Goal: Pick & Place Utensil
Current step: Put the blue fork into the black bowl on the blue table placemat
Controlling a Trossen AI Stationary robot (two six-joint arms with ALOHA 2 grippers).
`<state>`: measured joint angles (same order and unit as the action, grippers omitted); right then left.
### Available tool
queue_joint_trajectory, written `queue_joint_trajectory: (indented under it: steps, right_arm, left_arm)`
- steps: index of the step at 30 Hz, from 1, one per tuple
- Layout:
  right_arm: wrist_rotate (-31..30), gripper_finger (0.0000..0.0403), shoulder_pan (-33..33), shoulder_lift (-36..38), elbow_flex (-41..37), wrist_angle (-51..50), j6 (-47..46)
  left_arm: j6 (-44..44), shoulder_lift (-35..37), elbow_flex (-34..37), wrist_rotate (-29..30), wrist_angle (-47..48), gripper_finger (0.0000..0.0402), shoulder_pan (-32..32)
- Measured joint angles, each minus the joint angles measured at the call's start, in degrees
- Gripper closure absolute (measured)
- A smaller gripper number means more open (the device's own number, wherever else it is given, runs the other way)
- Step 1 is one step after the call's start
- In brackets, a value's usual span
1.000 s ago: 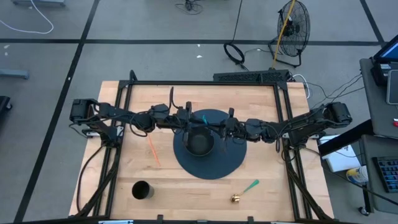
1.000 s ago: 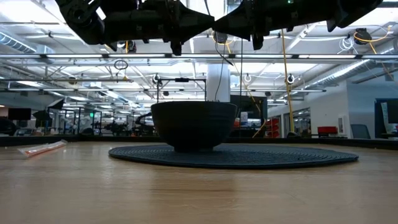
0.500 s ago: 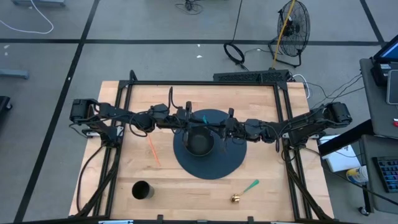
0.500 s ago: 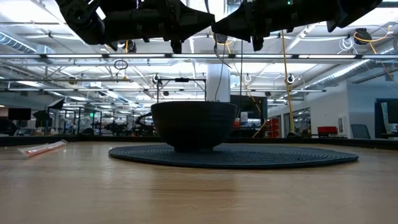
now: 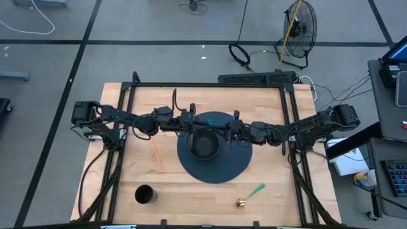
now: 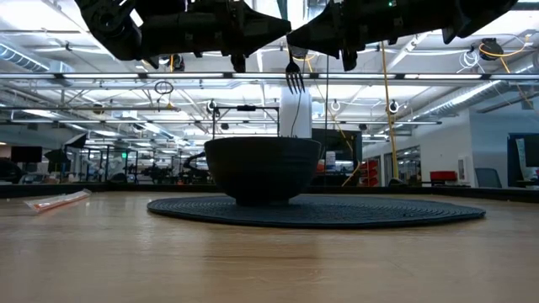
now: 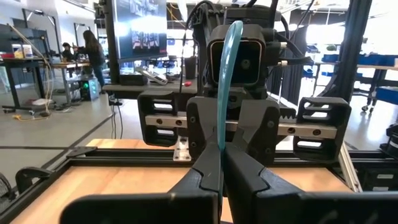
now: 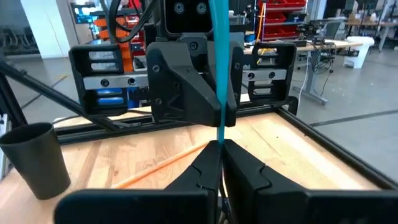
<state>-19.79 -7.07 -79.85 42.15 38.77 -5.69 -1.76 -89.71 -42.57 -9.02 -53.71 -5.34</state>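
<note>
Both claws [image 7: 221,163] [image 8: 219,163] pinching teal fork [image 6: 294,78].

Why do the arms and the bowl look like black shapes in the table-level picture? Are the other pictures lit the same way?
Low view: bright ceiling lights behind leave the bowl, the fork and the arms as dark silhouettes. High view: even light from overhead, with only faint shadows on the table. Left wrist view: bright glare from the room beyond the table.
</note>
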Motion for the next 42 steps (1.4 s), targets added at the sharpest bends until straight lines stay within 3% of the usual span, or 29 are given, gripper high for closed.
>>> queue_joint_trajectory:
  steps: [6,16,25,30,38,42]
  right_arm:
    - [-1.2,0.0349,-0.1,-0.1,0.0,-3.5,-1.2]
    - [-2.4,0.0236,-0.3,0.0,-0.1,-10.3,-2.7]
    - [-2.7,0.0149,-0.2,1.9,-0.1,-17.0,-3.6]
    - [-2.5,0.0104,-0.2,4.2,-0.1,-24.5,-6.1]
    - [-2.6,0.0079,-2.8,7.3,-0.1,-29.0,-8.9]
    - [-2.6,0.0082,-5.4,8.3,-0.1,-30.3,-8.9]
  left_arm:
    - [0.1,0.0,0.0,0.5,-0.1,0.0397,0.0]
    - [-0.4,0.2,-0.1,1.9,4.2,0.0398,-0.3]
    - [-4.6,0.3,-0.1,1.6,6.2,0.0399,-1.3]
    - [-9.8,0.6,-0.1,1.1,11.8,0.0399,-2.5]
    - [-14.5,0.6,-0.1,1.8,17.7,0.0399,-2.9]
    - [-16.0,0.6,-0.1,6.4,21.2,0.0399,-1.4]
